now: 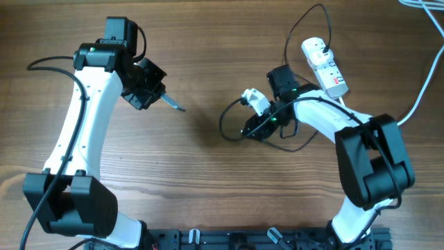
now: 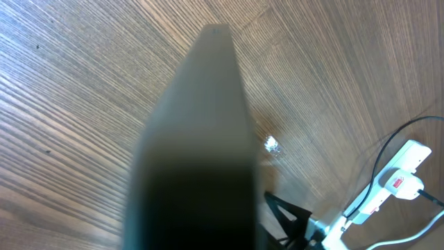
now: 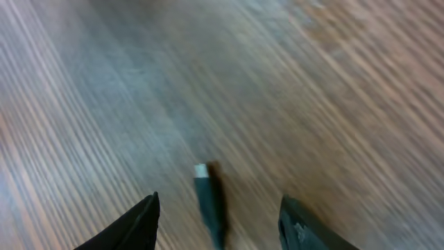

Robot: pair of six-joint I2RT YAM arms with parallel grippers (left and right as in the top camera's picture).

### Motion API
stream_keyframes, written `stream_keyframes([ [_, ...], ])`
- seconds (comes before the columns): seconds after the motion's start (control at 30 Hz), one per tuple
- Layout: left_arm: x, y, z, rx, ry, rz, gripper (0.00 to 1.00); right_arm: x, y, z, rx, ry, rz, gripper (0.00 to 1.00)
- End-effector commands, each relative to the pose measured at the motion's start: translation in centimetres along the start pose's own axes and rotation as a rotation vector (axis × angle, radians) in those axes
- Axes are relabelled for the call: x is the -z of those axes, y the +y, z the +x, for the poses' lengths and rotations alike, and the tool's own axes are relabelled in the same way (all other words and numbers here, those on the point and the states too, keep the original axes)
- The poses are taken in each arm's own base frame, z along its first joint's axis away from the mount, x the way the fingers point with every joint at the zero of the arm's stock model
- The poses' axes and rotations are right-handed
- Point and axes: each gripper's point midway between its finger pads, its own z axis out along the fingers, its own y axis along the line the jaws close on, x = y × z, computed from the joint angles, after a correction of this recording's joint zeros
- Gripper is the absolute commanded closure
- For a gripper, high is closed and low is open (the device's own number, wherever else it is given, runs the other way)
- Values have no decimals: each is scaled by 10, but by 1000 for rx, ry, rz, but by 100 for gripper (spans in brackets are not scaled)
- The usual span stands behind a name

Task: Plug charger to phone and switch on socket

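My left gripper (image 1: 157,94) is shut on the phone (image 1: 171,105), which shows edge-on in the overhead view. In the left wrist view the phone (image 2: 201,139) is a dark blurred slab that hides the fingers and its own screen. The socket, a white power strip (image 1: 326,67) with red markings, lies at the back right and also shows in the left wrist view (image 2: 397,182). A white plug adapter (image 1: 313,48) sits on it. The charger's black cable (image 1: 223,119) loops across the table. Its end connector (image 3: 208,198) lies between the open fingers of my right gripper (image 3: 222,221), which is also in the overhead view (image 1: 250,130).
The power strip's thick white cord (image 1: 423,90) runs off the table's back right corner. The black cable makes a high loop (image 1: 322,8) behind the strip. Bare wooden table (image 1: 208,180) lies between the two arms.
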Motion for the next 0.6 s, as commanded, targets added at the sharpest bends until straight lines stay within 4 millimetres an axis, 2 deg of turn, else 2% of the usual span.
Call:
stream_keyframes([
  [0.0, 9, -3, -2, -12, -23, 22, 96, -15, -16, 35, 11, 147, 103, 43],
  [0.13, 9, -4, -2, -12, -24, 23, 96, -17, -32, 50, 37, 235, 246, 44],
  [0.3, 9, -4, -2, -13, -26, 25, 96, -29, -28, 69, 72, 291, 307, 43],
  [0.37, 9, -4, -2, -13, -26, 25, 96, -24, -44, 77, 92, 336, 423, 43],
  [0.4, 9, -4, -2, -13, -26, 25, 96, -13, -63, 80, 101, 370, 545, 44],
  [0.47, 9, -5, -3, -13, -28, 28, 96, 1, -86, 73, 70, 351, 682, 44],
  [0.57, 9, -5, -3, -15, -30, 30, 96, 9, -104, 61, -8, 262, 742, 44],
])
